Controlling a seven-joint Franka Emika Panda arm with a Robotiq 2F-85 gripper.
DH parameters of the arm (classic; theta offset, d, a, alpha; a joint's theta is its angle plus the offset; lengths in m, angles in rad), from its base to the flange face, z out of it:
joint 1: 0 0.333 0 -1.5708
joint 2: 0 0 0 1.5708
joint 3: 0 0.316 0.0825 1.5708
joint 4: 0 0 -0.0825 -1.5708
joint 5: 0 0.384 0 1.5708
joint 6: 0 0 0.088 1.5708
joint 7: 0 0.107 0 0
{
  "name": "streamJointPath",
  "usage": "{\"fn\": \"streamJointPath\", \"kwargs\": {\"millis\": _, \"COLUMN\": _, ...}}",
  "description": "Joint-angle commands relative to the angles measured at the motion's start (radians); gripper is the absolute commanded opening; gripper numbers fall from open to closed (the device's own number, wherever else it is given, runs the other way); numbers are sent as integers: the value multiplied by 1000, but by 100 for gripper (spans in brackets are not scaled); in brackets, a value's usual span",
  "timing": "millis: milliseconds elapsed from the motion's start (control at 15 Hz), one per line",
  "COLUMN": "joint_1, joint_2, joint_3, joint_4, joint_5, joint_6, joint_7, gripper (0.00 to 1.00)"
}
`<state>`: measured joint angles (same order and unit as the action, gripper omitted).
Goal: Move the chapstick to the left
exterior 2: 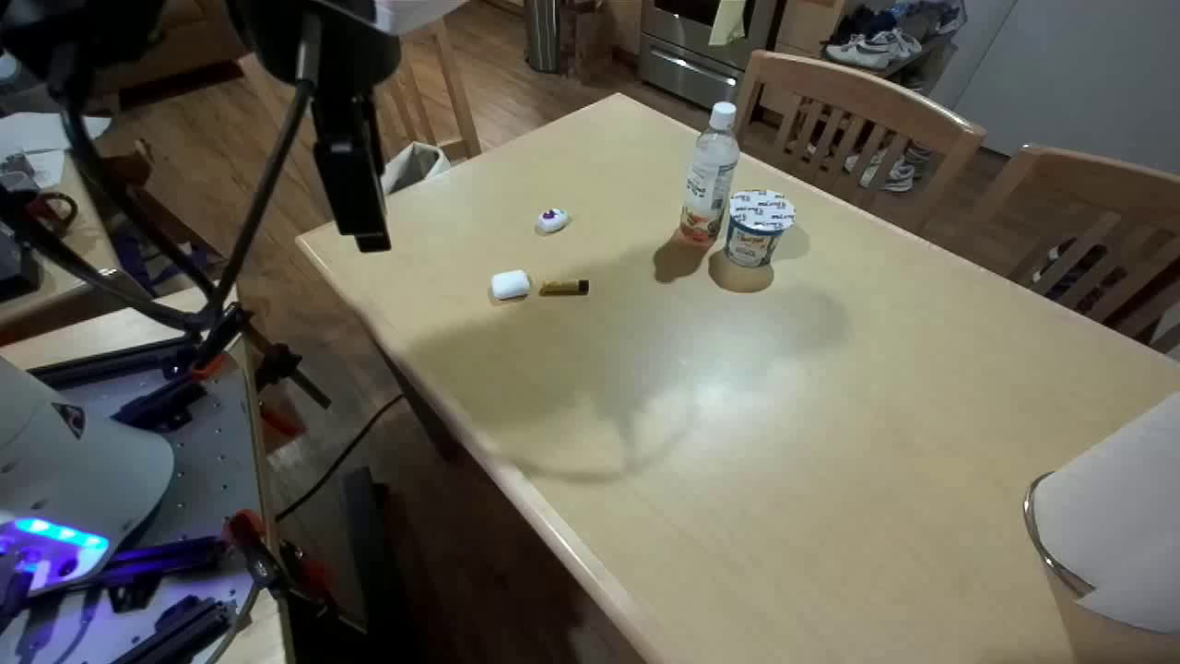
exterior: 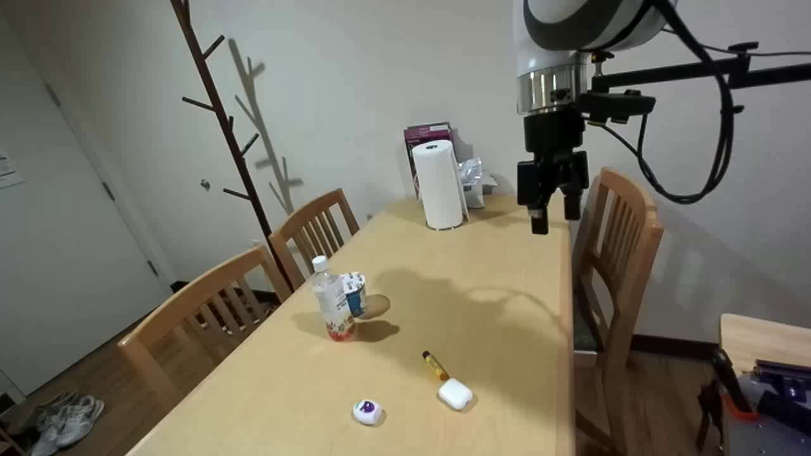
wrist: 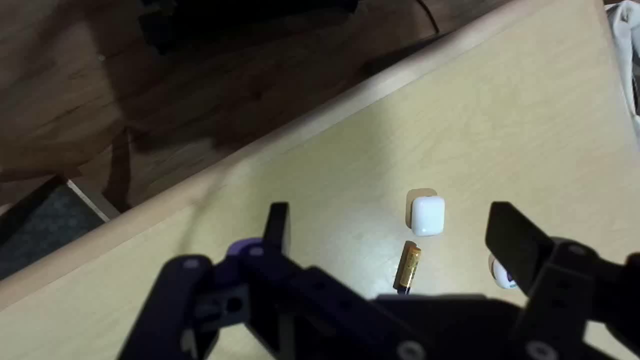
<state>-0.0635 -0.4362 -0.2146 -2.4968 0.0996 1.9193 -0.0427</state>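
Note:
The chapstick, a slim yellow tube with a dark end, lies on the table in both exterior views (exterior: 436, 366) (exterior 2: 564, 288). In the wrist view (wrist: 410, 267) it lies below the space between the fingers, its dark end partly hidden by the gripper body. One end is close to a white rectangular block (exterior: 455, 394) (exterior 2: 510, 285) (wrist: 428, 215), with a small gap. My gripper (exterior: 556, 212) (wrist: 390, 215) is open and empty, high above the table and away from the chapstick. In an exterior view only part of the gripper (exterior 2: 362, 198) shows.
A small round white thing with a purple centre (exterior: 367, 411) (exterior 2: 553, 220) (wrist: 501, 276) lies nearby. A bottle (exterior: 332, 301) (exterior 2: 710, 175) and a cup (exterior: 355, 294) (exterior 2: 758, 229) stand together. A paper towel roll (exterior: 438, 183) (exterior 2: 1115, 516) stands at one end. Chairs (exterior: 209, 316) line the table.

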Motion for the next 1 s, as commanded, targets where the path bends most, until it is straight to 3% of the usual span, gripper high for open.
{"fn": "streamJointPath", "kwargs": {"millis": 0, "joint_1": -26, "joint_2": 3, "joint_3": 24, "joint_4": 2, "joint_5": 10, "joint_6": -3, "joint_7": -9, "gripper": 100}}
{"fn": "streamJointPath", "kwargs": {"millis": 267, "joint_1": -15, "joint_2": 36, "joint_3": 19, "joint_4": 21, "joint_5": 9, "joint_6": -7, "joint_7": -56, "gripper": 100}}
{"fn": "streamJointPath", "kwargs": {"millis": 533, "joint_1": 37, "joint_2": 114, "joint_3": 1, "joint_4": 49, "joint_5": 33, "joint_6": 2, "joint_7": -288, "gripper": 100}}
{"fn": "streamJointPath", "kwargs": {"millis": 933, "joint_1": 99, "joint_2": 366, "joint_3": 61, "joint_4": 158, "joint_5": 44, "joint_6": -37, "joint_7": -450, "gripper": 100}}
